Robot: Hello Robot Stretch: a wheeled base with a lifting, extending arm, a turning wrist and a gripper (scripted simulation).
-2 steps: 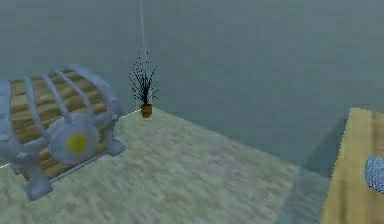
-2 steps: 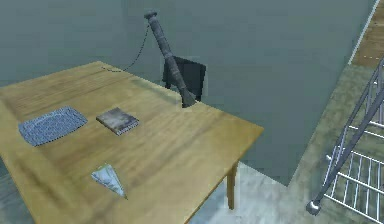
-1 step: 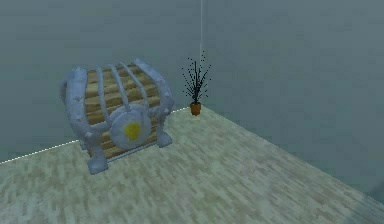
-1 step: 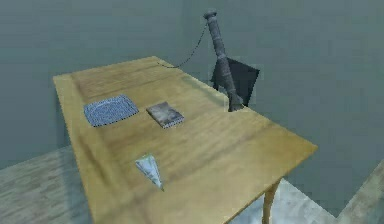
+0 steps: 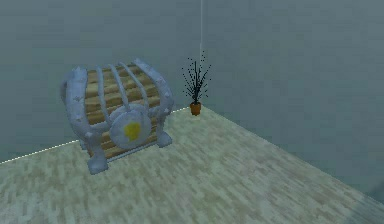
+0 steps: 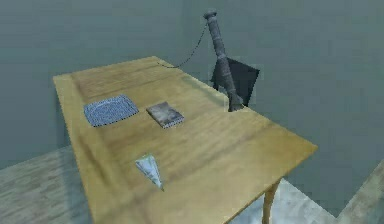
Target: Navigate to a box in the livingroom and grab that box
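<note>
We cannot tell how the jaws stand, nor place anything against them. A box-like banded chest (image 5: pixel 118 112) stands on the floor by the wall, near a potted plant (image 5: pixel 196 88). To the arm side, a wooden table (image 6: pixel 250 150) bears a flat book-like thing (image 6: pixel 165 115).

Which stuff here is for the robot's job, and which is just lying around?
For the job:
chest-like box, on the floor by the wall

Just lying about:
potted plant in the corner
wooden table
flat blue-grey thing, dark book-like thing and pale folded thing, all on the table
dark chair behind the table
</note>
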